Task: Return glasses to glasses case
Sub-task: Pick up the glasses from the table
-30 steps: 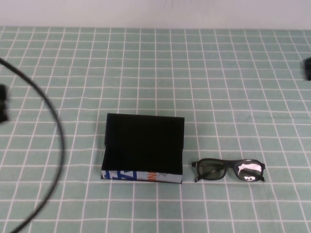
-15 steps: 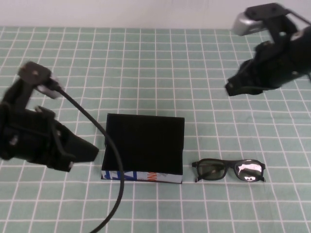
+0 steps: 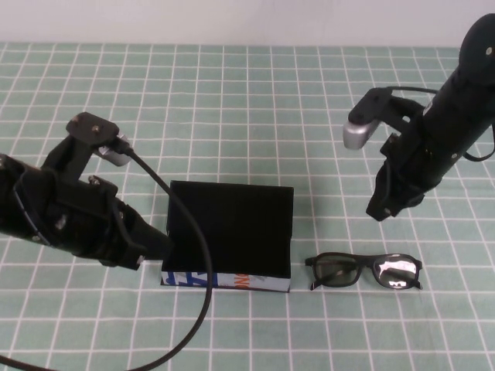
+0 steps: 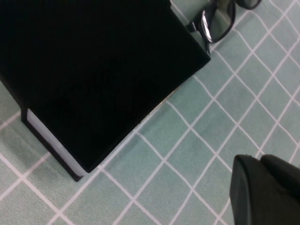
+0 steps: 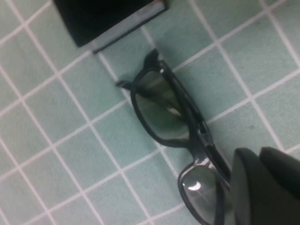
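Note:
The black glasses [image 3: 363,270] lie on the checked cloth just right of the glasses case [image 3: 228,228], lenses facing the table's front. The case is a black box with a white printed front edge; its top shows plain black. My left gripper [image 3: 157,246] is shut and empty, right beside the case's left side. In the left wrist view the left gripper [image 4: 262,187] is over bare cloth, with the case [image 4: 93,79] and glasses [image 4: 216,21] beyond. My right gripper [image 3: 381,212] is shut and empty above the glasses. In the right wrist view the right gripper [image 5: 262,187] hangs over the glasses [image 5: 168,112].
A green cloth with a white grid [image 3: 247,108] covers the table. The left arm's black cable [image 3: 197,270] loops over the case's left front corner and down to the table's front edge. A corner of the case [image 5: 103,16] shows in the right wrist view.
Both arms have come in from the sides. The left gripper moved right, up to the case's left side. The right gripper moved down and nearer, over the glasses. Case and glasses have not moved.

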